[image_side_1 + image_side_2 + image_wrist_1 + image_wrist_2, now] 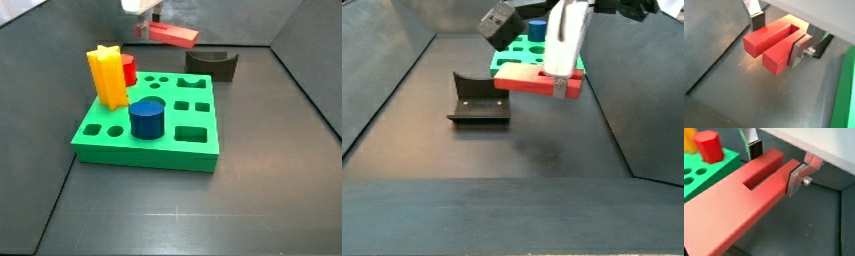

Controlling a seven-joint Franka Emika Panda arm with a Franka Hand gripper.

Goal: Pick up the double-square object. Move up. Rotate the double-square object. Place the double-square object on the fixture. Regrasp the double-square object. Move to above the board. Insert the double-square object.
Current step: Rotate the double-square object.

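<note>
Two fingers: the silver plates of the gripper (777,35) press the sides of the double-square object (771,46), one finger (797,52) on the outer face of a prong, the other finger (756,21) on the opposite face.
Gripper state: closed narrow on the red piece, holding it.
Gripper place: in the air over the dark floor, near the back of the table in a side view (147,20), clear of the ground.
Double-square object: it lies about level in the grip, the slotted end with two square prongs shows in a wrist view; in a side view (537,82) it hangs above the floor, not touching it.
Fixture: the small dark block with scooped top (477,102) stands on the floor just beside and lower than the held piece; in a side view (211,63) it is behind the board.
Board: green, with many holes (181,147), it stands apart from the fixture.
Pieces in the board: a yellow peg (107,76), a short red cylinder (127,70) and a dark blue cylinder (146,118) stand upright in it.
</note>
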